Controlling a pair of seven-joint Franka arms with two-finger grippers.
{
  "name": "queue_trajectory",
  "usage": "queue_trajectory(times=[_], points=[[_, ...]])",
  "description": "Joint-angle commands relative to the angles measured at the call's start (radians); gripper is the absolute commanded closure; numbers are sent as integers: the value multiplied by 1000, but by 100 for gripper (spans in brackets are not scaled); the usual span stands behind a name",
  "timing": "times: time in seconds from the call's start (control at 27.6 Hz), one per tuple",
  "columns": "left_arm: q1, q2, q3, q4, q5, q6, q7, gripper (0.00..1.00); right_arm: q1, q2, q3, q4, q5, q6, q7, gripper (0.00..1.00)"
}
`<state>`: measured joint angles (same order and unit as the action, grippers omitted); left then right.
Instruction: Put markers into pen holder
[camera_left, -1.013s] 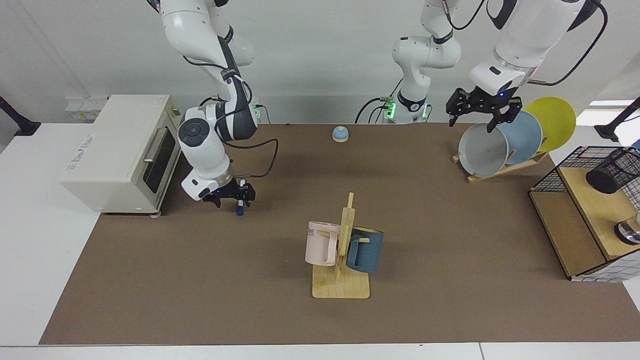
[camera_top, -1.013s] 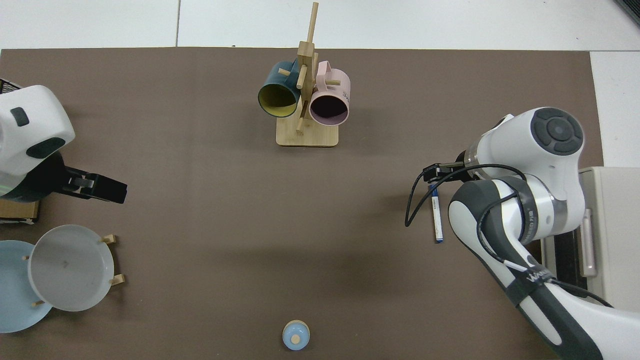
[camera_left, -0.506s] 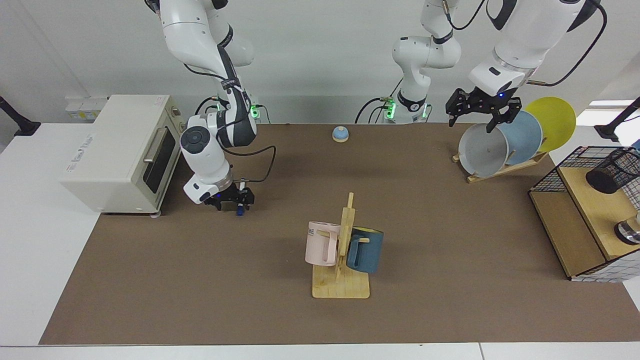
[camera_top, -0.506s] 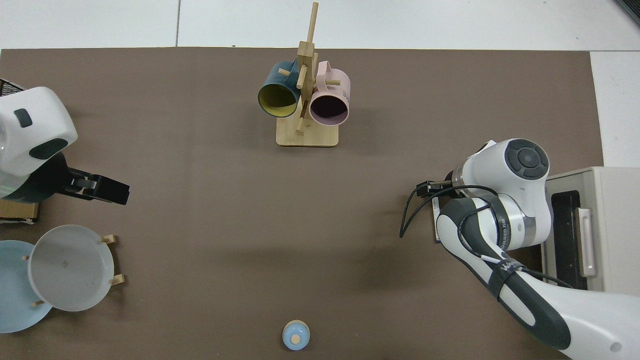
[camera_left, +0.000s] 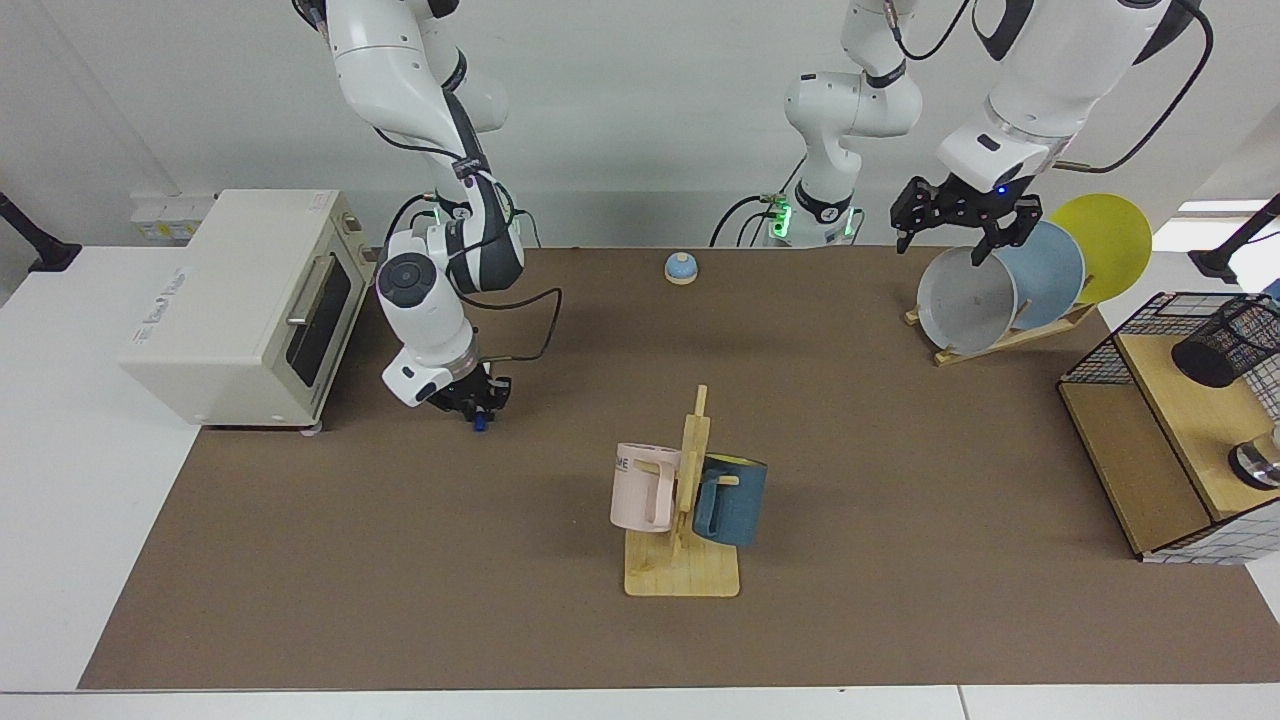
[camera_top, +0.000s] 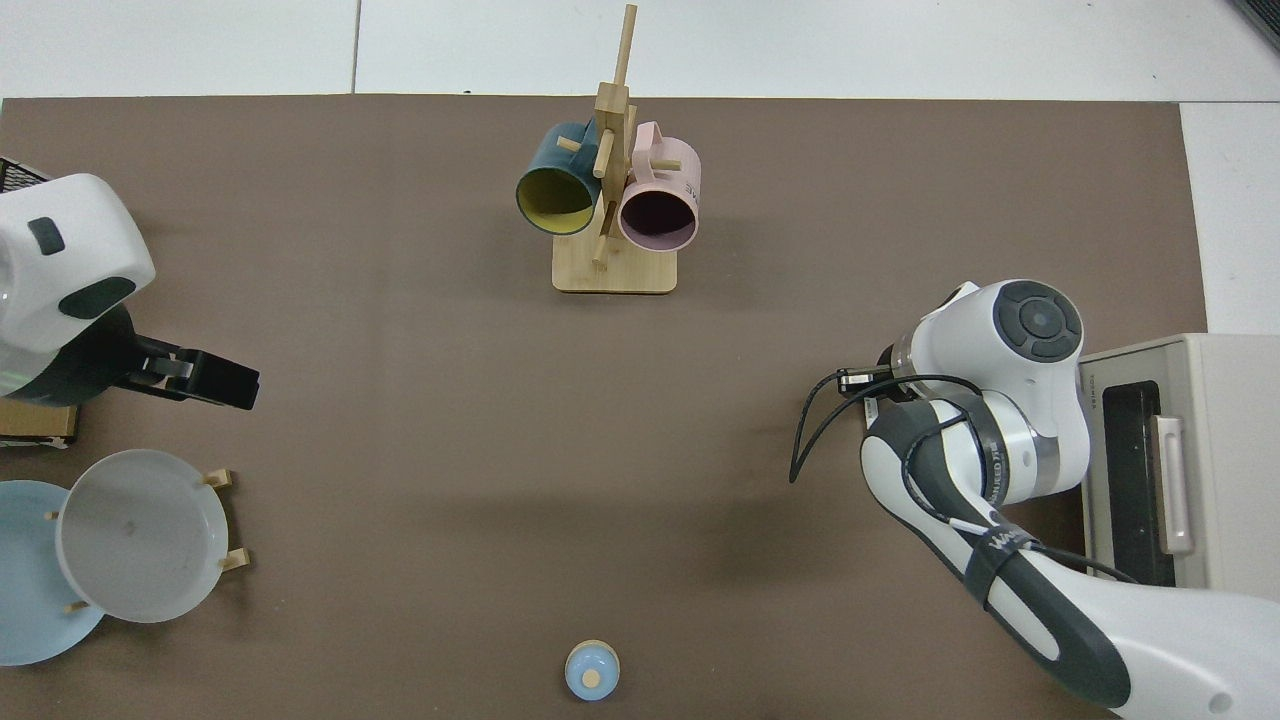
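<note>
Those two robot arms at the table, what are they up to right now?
The right gripper, near the toaster oven, is shut on a marker whose blue end pokes out below it, close above the brown mat. The pen holder it belongs in sits on the wooden shelf at the far end of the table, so the marker has a long way to go. The left gripper waits open above the plates in their rack.

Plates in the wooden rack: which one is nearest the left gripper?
The grey round plate at the front of the rack, directly below the left gripper; the blue and yellow plates stand behind it.
</note>
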<state>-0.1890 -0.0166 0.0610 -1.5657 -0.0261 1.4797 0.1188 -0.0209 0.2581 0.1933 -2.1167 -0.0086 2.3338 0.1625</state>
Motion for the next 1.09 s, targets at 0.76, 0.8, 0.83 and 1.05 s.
queue_trajectory(times=[0.76,0.8,0.83,1.05], points=[[-1,-31,-4,-37,-21,16,-1,0,-1,-115,6,81,12,-197,-9,100],[-1,-31,-7,-36,-29,17,-1,0,-2,-129,6,93,13,-221,-2,100],[-1,-31,-10,-36,-32,17,-1,0,-2,-143,8,107,15,-244,11,100],[-1,-31,-10,-37,-40,21,-2,0,9,-198,18,224,29,-425,118,100]])
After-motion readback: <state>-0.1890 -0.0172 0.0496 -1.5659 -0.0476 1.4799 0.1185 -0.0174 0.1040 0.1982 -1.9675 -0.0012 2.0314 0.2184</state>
